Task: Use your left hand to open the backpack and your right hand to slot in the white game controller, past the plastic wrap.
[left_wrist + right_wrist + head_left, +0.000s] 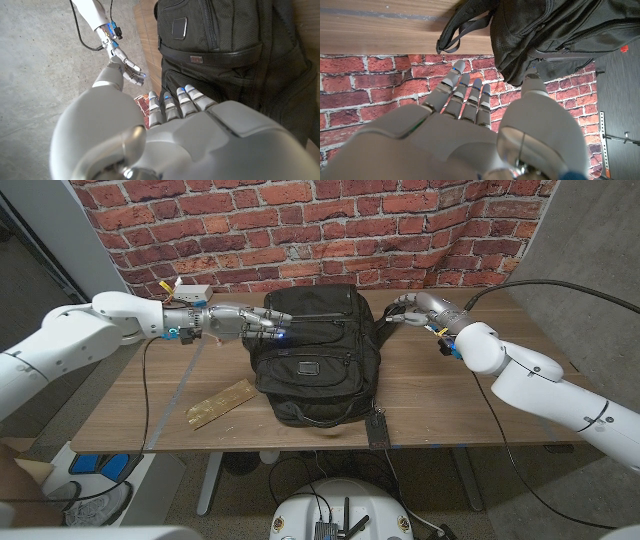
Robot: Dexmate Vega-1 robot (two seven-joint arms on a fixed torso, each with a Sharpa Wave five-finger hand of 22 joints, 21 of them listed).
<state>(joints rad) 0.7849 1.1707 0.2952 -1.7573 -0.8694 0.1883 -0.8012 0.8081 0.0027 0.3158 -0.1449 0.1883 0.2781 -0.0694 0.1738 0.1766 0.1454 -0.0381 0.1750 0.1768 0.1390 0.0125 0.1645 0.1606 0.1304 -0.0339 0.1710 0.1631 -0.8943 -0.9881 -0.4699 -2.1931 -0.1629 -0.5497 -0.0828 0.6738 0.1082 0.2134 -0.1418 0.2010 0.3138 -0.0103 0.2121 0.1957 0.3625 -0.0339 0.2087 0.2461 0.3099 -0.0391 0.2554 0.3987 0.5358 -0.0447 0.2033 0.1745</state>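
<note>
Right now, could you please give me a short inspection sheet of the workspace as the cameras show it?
Surface: wooden table.
Job's things: black backpack lies mid-table; no white game controller or plastic wrap seen.
Clutter: flat tan packet on the table left of the backpack; small white box at the far left edge.
Hands: left hand hovers above the backpack's upper left part; right hand by its top right, holding nothing.
Cables: black cable lies across the table's left part.
Surroundings: brick wall behind.

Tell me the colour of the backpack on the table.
Black all over. The backpack shows best in the head view, lying on the wooden table.
</note>
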